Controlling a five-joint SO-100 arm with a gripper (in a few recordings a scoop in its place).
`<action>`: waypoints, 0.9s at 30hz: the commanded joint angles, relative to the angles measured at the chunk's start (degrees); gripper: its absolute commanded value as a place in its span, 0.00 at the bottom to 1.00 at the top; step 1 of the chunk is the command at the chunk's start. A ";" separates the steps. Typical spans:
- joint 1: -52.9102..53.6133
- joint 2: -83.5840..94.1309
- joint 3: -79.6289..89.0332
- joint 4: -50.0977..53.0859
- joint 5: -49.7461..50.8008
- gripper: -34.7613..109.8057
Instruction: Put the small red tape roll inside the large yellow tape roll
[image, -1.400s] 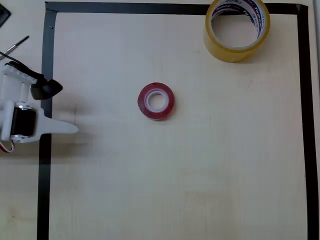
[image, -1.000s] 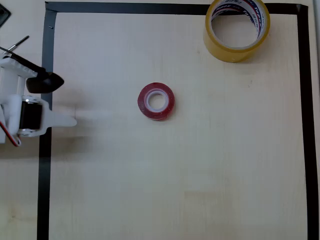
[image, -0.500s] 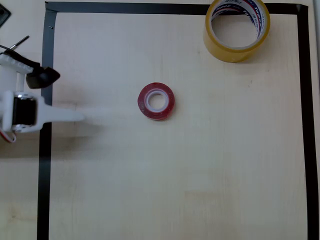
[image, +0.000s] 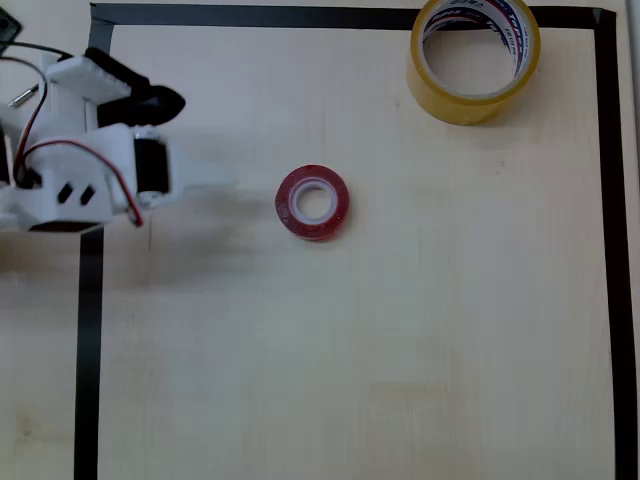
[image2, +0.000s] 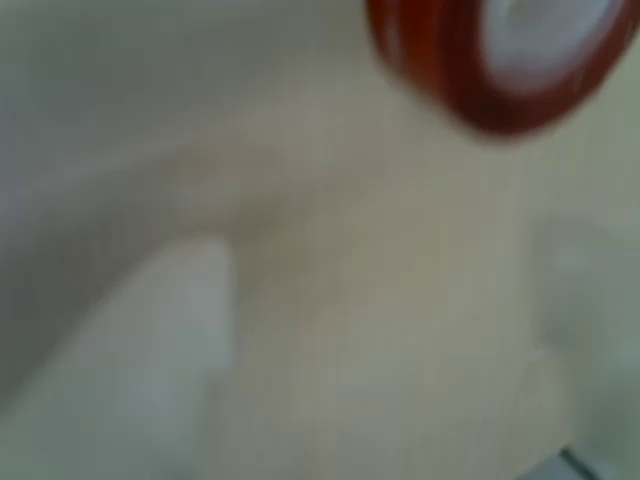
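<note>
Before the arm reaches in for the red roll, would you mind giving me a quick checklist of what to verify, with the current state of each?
1. Red tape roll lies flat, hole up, free of neighbours: ok.
2. Gripper is short of the roll, to its left in the overhead view, not touching: ok.
3. Jaws spread enough to take the roll: cannot tell; the two white fingers stand apart, but the wrist view is blurred.
4. Roll lined up with the gripper: ok, roughly; it sits at the top of the wrist view.
5. Yellow tape roll lies flat with its hole empty: ok.
6. Table between the two rolls is free: ok.
</note>
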 joint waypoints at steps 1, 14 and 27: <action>-2.90 -0.70 -6.86 -0.62 1.05 0.40; 1.49 -20.30 -18.81 -4.48 1.05 0.40; 2.72 -28.92 -24.35 -6.50 1.05 0.40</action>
